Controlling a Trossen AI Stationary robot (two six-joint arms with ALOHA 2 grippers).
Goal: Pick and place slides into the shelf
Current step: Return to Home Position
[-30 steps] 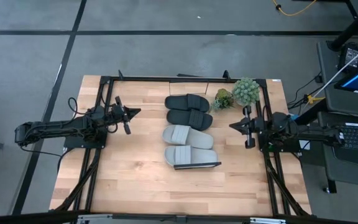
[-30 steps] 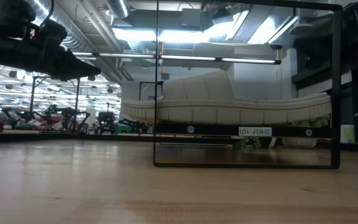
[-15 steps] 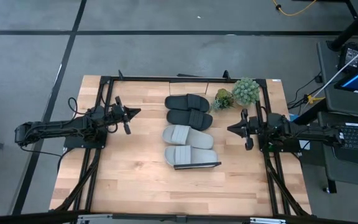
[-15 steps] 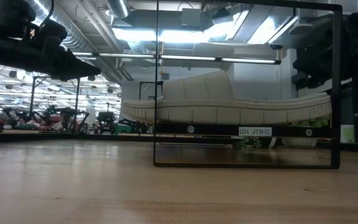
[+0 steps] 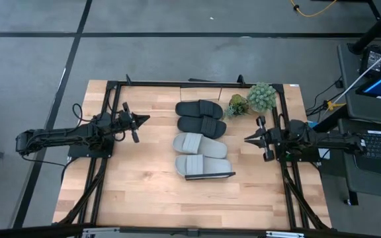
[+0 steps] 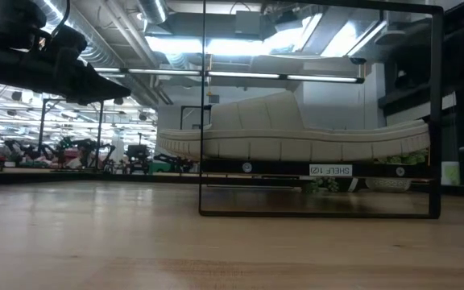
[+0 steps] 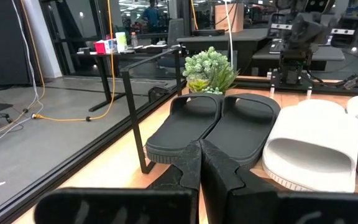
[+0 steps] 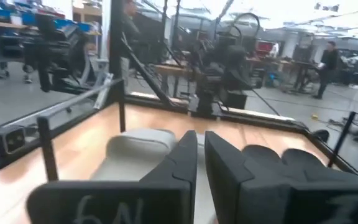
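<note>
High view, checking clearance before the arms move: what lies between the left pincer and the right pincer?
In the high view, the black slides and the grey slides lie side by side between the left pincer and the right pincer.

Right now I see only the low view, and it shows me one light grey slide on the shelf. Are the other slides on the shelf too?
Observer: Yes. From above, four lie side by side in one row on the shelf: two black slides, then two grey slides.
Operator: Does the left arm hold something?
Observer: No. The left gripper is to the left of the black slides, apart from them, its jaws shut on nothing.
Operator: And the right one?
Observer: The right gripper is on the other side of the row, near the potted plant, jaws shut and empty.
</note>
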